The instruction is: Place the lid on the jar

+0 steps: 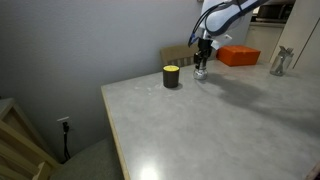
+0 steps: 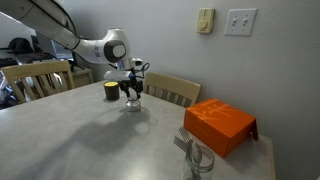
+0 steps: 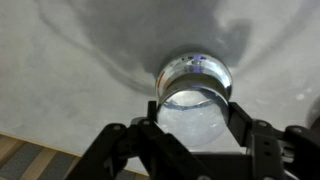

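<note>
Standing upright, jar (image 3: 195, 85) between jaws

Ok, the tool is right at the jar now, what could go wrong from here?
In the wrist view the tool straddles the jar closely; any sideways drift could tip it. I cannot make out the lid, so it may not be seated. The dark cylinder stands close by; a wide retreat might knock it.

Jar (image 3: 194, 75) — small, clear glass, shiny, standing upright.
</note>
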`<state>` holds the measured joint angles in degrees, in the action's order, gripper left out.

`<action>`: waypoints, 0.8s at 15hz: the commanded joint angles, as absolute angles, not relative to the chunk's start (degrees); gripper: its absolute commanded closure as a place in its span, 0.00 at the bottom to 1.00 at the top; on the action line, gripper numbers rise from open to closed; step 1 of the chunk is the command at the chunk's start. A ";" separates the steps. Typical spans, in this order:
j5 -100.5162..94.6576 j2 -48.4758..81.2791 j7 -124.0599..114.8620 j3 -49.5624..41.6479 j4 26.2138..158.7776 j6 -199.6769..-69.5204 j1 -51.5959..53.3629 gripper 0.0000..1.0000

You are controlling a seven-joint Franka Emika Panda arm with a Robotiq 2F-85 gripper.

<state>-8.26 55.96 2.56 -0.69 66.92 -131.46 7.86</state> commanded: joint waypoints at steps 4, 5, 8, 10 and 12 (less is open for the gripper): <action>-7.24 56.03 2.35 -0.21 67.07 -131.02 6.25 0.56; -6.95 55.94 2.49 0.03 67.24 -131.02 6.09 0.56; -6.30 55.78 2.48 0.32 67.48 -130.51 6.04 0.56; -5.96 55.68 2.66 0.58 67.78 -130.66 6.04 0.56; -5.48 55.68 2.69 0.95 67.94 -130.64 6.06 0.56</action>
<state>-6.60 56.04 2.43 -0.35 66.94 -131.37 6.80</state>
